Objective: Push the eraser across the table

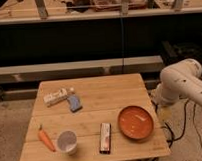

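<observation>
The eraser [105, 138] is a slim black bar with a pale and reddish label. It lies lengthwise near the front edge of the light wooden table [110, 89], between a cup and an orange plate. My white arm [182, 82] stands off the table's right side. My gripper [159, 102] hangs at the arm's lower end beside the right edge, well away from the eraser and holding nothing.
An orange plate [136, 122] sits right of the eraser and a pale cup [67, 141] left of it. A carrot [45, 138] lies at the front left. A white carton [56, 96] and a blue pad [74, 103] lie at the back left. Dark shelving stands behind.
</observation>
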Tool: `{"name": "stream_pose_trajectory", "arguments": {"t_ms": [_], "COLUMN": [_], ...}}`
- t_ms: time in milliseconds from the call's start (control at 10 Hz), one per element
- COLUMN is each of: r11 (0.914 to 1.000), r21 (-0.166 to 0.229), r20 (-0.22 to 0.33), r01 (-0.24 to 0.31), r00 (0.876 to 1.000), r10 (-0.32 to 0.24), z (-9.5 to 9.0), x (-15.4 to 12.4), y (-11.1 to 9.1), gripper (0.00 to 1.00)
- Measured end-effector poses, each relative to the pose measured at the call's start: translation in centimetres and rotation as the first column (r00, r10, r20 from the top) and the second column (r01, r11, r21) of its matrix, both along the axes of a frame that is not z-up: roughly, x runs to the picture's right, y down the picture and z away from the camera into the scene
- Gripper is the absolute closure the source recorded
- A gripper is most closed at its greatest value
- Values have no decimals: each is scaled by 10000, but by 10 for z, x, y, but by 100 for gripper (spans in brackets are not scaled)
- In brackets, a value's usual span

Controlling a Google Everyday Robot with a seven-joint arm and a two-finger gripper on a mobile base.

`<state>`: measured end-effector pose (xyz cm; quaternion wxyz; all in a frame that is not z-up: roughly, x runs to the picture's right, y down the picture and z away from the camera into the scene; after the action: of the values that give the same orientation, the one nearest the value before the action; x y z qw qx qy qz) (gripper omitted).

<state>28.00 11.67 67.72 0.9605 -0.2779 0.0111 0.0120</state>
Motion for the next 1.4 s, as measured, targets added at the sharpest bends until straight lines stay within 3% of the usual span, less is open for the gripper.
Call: {"name": "stream_pose_trajectory", "arguments": {"t_ms": [1400], "r11": [9996], "r21": [39], "r20": [275], "r01": [274], "r00": [9992], "r10": [-275], "z": [-12], "x": [-12], "y": [24], "gripper": [20]}}
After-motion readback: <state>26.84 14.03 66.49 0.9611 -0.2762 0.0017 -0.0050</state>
